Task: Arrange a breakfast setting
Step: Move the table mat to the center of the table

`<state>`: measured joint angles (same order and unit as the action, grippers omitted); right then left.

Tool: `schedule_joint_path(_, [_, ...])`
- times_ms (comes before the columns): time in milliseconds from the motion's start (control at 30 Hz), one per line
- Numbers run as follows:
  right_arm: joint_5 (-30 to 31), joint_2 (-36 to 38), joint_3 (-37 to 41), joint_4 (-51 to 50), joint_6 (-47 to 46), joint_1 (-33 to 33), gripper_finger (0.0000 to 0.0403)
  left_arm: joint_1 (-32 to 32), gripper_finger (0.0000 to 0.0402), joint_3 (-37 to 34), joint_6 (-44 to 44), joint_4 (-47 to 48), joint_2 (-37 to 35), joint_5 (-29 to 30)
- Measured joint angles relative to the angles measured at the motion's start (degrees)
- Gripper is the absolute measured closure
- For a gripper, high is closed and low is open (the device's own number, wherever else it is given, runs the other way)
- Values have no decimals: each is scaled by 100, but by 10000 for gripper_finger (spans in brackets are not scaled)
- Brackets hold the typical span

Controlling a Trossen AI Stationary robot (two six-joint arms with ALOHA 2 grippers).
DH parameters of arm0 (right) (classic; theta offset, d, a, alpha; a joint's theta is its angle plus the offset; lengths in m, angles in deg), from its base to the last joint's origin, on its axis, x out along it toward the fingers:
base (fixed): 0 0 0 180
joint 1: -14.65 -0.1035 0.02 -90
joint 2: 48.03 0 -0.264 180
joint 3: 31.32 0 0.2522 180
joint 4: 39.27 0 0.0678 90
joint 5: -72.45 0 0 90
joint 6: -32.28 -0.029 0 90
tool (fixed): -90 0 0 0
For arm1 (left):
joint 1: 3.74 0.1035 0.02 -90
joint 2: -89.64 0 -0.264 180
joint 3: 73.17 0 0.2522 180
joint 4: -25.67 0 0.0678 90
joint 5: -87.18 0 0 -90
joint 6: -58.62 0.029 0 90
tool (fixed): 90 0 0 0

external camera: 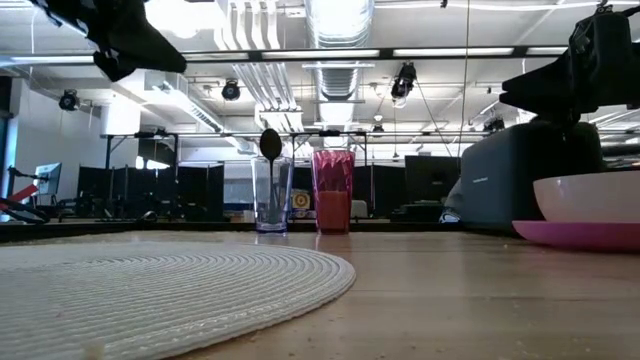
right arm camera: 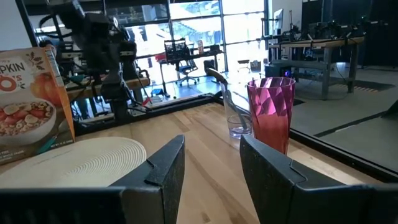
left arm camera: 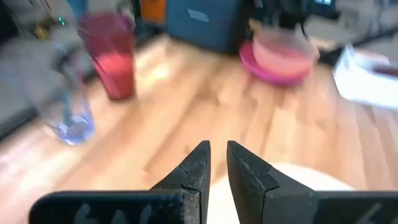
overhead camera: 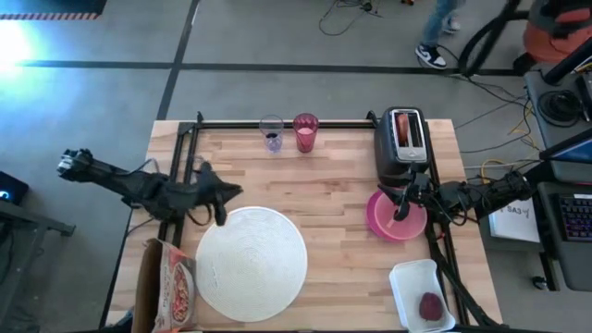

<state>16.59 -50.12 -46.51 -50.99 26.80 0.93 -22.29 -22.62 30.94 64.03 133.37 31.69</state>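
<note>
The big white round disc [overhead camera: 250,264] lies flat near the table's front. My left gripper [left arm camera: 217,149] hovers over its far left rim [overhead camera: 225,196], shut and empty. A translucent pink bowl [left arm camera: 283,55] sits in the magenta plate [overhead camera: 381,225] at the right. My right gripper [overhead camera: 403,202] hangs over them, open, with nothing between its fingers [right arm camera: 211,155]. The pink tumbler [overhead camera: 305,132] stands at the far edge beside a clear glass [overhead camera: 271,135]. The spoon [external camera: 270,150] stands in that glass. Toasted bread [overhead camera: 405,125] sticks up from the toaster's slot. A dark-red fruit [overhead camera: 431,307] lies in a white tray.
The dark toaster [overhead camera: 404,141] stands at the far right, just behind the plate. The white tray [overhead camera: 412,277] sits at the front right corner. A cereal box [overhead camera: 171,289] stands at the front left beside the disc. Bare wood lies between the disc and the glasses.
</note>
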Motion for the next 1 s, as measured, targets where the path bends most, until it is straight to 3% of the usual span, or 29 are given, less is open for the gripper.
schedule_joint_path(267, [1,0,0,0,-3,-1,259,0,365,1200,-1032,1285,1698,-819])
schedule_joint_path(400, [1,0,0,0,-2,-1,259,0,365,1580,-1096,1701,2394,-1279])
schedule_joint_path(533, [1,0,-1,0,-3,0,259,0,365,1745,-1221,1697,2977,-1995])
schedule_joint_path(1000, [1,0,0,0,-4,-1,259,-4,365,1789,-2267,1484,4684,-2903])
